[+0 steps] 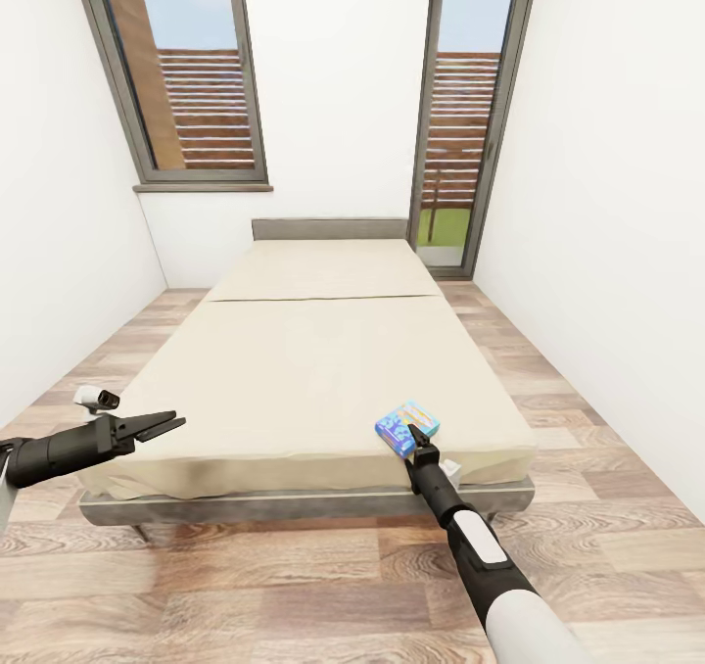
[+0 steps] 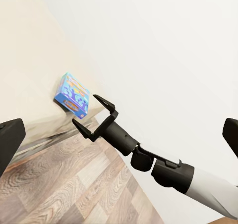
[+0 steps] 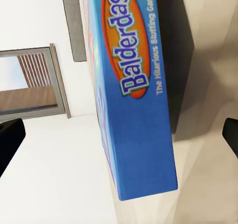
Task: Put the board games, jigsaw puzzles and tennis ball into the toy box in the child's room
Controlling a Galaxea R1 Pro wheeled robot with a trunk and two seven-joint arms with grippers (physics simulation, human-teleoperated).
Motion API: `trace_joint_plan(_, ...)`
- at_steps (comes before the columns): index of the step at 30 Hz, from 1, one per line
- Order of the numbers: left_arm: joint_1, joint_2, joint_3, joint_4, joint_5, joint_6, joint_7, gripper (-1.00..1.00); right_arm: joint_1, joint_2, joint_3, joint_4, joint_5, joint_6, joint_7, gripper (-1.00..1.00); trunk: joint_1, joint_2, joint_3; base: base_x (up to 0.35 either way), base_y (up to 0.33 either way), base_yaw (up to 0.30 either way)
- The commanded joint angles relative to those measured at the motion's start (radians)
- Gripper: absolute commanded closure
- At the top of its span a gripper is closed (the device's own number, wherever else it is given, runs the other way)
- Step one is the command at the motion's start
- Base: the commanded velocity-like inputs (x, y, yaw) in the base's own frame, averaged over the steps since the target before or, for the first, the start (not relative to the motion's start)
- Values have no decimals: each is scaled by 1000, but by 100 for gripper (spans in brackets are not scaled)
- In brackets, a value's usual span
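1. The right tool point(image 1: 419, 436) stood with its jaws spread wide just short of the board game point(image 1: 406, 427), which hid where the fingertips ended, so contact could not be told.
2. One board game lay on the bed point(image 1: 294, 370), a blue box near the foot at the right corner; its side read "Balderdash" in the right wrist view.
3. The left tool point(image 1: 164, 423) hovered over the bed's near left corner, its jaws spread wide, holding nothing.
4. Two dark-framed windows point(image 1: 191, 67) stood in the far wall.
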Motion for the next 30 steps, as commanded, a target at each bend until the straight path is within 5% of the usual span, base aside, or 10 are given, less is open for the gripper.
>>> trace_joint_plan(1,-1,0,0,0,-1,11,-4,-100,-1,1,-7,0,-8,10,2,-100,0,0,-1,-3,0,0)
trace_joint_plan(30,-1,0,0,0,0,11,-4,-100,-1,1,-7,0,-8,10,2,-100,0,0,-1,-5,0,0)
